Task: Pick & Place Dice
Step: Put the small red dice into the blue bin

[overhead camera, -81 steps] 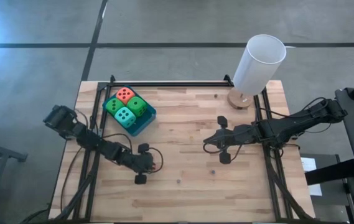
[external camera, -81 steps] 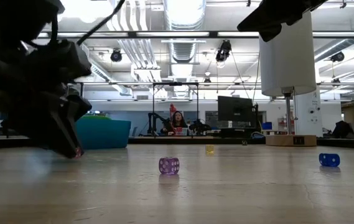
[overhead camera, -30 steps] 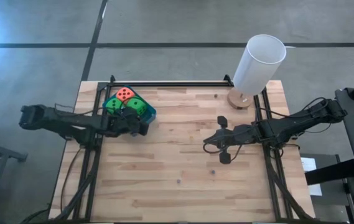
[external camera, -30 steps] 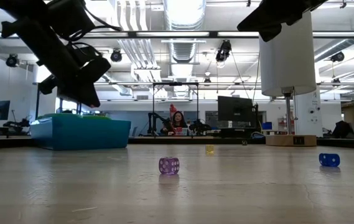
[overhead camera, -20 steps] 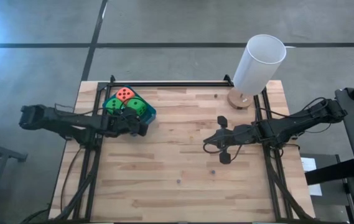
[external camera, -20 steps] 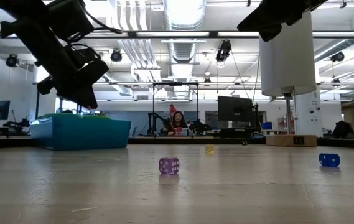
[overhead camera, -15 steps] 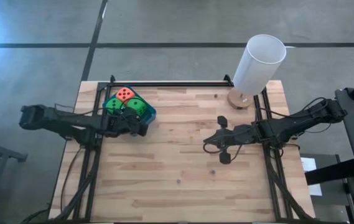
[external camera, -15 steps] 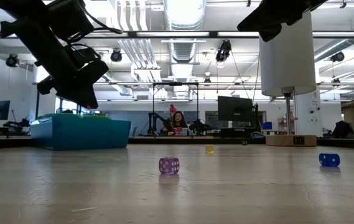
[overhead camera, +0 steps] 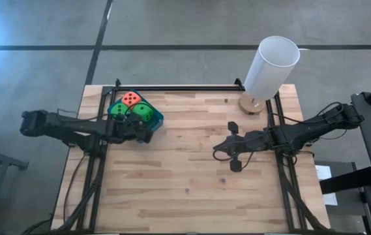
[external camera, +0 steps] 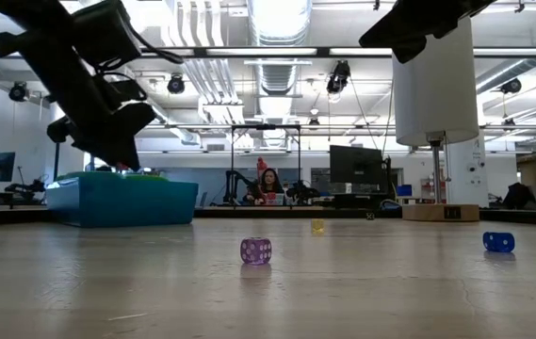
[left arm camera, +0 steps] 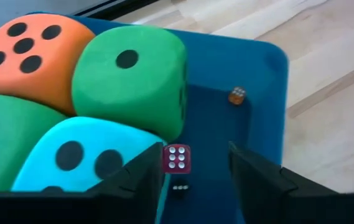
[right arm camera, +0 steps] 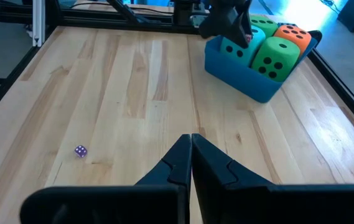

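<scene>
A blue tray (overhead camera: 157, 120) stands at the table's far left. It holds four foam dice: orange-red (left arm camera: 24, 53), green (left arm camera: 130, 78), a second green (left arm camera: 2, 137) and teal (left arm camera: 83, 155). My left gripper (left arm camera: 195, 155) hovers open over the tray's near right corner (overhead camera: 139, 132). A small pink die is still at its left finger's tip; below, on the tray floor, lie a dark one (left arm camera: 178, 187) and a brown one (left arm camera: 237, 95). My right gripper (right arm camera: 191, 142) is shut and waits above the table's right middle (overhead camera: 218, 149).
Small dice lie on the bare wood: purple (external camera: 255, 250), yellow (external camera: 316, 226), blue (external camera: 498, 242). A tall white cylinder on a wooden base (overhead camera: 271, 68) stands at the far right corner. Black rails run along the table's left, right and far edges. A person sits in the room beyond.
My left gripper has moved up and away from low over the bare wood to above the tray's near right corner and has shifted slightly toward the table's left edge. My right arm has kept still, and the small dice on the wood have not moved.
</scene>
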### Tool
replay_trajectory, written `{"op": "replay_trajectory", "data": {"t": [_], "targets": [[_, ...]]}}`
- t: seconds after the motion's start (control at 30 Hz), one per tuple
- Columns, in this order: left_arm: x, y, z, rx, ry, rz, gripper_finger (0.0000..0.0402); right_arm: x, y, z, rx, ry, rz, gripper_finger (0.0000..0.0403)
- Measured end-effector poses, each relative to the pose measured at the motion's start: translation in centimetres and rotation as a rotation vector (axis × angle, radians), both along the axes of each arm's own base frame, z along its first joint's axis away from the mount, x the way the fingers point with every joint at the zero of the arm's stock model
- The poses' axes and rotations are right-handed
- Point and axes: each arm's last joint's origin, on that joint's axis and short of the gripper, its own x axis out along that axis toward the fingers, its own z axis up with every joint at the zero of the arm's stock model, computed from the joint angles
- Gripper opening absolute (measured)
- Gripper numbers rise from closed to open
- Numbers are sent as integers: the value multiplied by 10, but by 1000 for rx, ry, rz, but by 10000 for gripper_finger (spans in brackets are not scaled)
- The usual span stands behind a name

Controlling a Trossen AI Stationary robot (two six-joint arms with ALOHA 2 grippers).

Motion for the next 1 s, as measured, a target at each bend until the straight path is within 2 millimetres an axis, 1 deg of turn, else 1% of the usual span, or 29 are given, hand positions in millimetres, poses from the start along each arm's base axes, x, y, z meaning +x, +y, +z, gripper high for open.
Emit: {"op": "replay_trajectory", "data": {"t": [0.2, 0.43, 0.6, 0.73, 0.87, 1.0], "targets": [[-2, 1, -1, 2, 26, 7, 198, 0, 0, 0, 0, 0, 0, 8], [-5, 2, -2, 9, 74, -9, 205, 0, 0, 0, 0, 0, 0, 8], [-5, 2, -2, 10, 72, -12, 200, 0, 0, 0, 0, 0, 0, 8], [-1, 2, 0, 12, 39, -13, 193, 0, 0, 0, 0, 0, 0, 8], [4, 2, 7, 35, 40, -61, 186, 0, 0, 0, 0, 0, 0, 8], [4, 2, 8, 48, 64, -90, 181, 0, 0, 0, 0, 0, 0, 8]]}}
